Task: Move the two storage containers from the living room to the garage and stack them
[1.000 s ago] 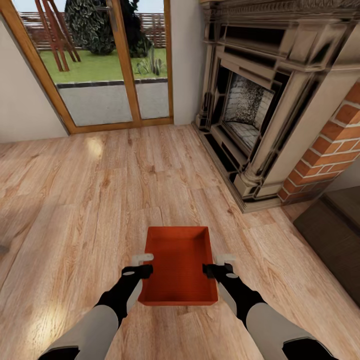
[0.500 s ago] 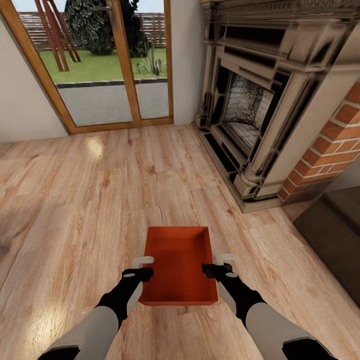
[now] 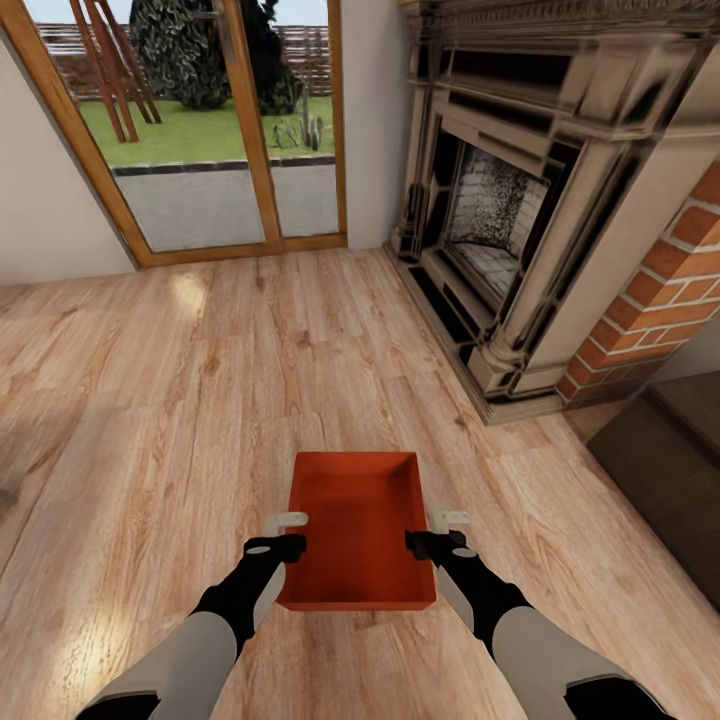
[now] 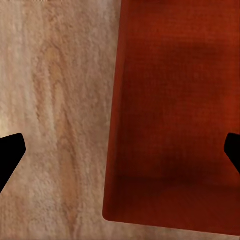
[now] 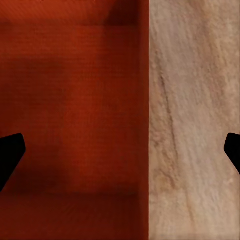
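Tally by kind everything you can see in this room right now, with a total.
Red-orange storage container: 1
Robot tool: 2 (left tool, right tool)
Fireplace: 1
Glass door: 1
Brick column: 1
Total: 6

One empty red-orange storage container [image 3: 357, 528] lies flat on wood-plank floor [image 3: 200, 400].
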Controlling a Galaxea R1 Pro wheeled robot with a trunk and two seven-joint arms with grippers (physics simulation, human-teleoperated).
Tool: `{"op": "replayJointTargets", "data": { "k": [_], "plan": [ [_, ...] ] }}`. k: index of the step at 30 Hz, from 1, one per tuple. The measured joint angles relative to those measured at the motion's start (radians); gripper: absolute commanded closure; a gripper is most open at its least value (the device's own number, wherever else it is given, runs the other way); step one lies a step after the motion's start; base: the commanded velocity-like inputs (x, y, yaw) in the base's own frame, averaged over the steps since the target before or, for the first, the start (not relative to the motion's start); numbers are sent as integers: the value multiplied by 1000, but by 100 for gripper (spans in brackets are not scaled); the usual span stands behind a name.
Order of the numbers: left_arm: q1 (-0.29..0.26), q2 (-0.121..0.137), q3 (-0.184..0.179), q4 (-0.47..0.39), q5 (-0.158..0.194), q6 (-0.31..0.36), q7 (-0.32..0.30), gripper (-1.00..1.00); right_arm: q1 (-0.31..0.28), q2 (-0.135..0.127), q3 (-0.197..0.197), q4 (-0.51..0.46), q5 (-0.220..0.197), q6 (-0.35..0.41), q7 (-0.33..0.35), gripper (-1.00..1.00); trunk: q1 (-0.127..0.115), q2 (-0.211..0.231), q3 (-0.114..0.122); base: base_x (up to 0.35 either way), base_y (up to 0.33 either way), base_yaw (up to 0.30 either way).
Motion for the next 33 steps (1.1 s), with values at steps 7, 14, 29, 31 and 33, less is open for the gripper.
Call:
{"op": "replayJointTargets", "data": {
  "k": [7,14,29,31,33],
  "plan": [
    [0,0,1,-2,2,0,0,-100,0,0,0,0,1,1,0,-100,11,-21,-9,0,0,0],
    [0,1,1,-3,2,0,0,-100,0,0,0,0,1,1,-2,-100,38,-70,-31,0,0,0],
    [0,2,1,-6,1,-1,0,-100,0,0,0,3,0,0,-4,-100,96,-175,-78,0,0,0],
    [0,2,1,-6,1,-1,0,-100,0,0,0,3,0,0,-5,-100,103,-189,-85,0,0,0],
    [0,2,1,-6,1,0,0,-100,0,0,0,3,0,0,-4,-100,104,-189,-85,0,0,0]
  ]
}}
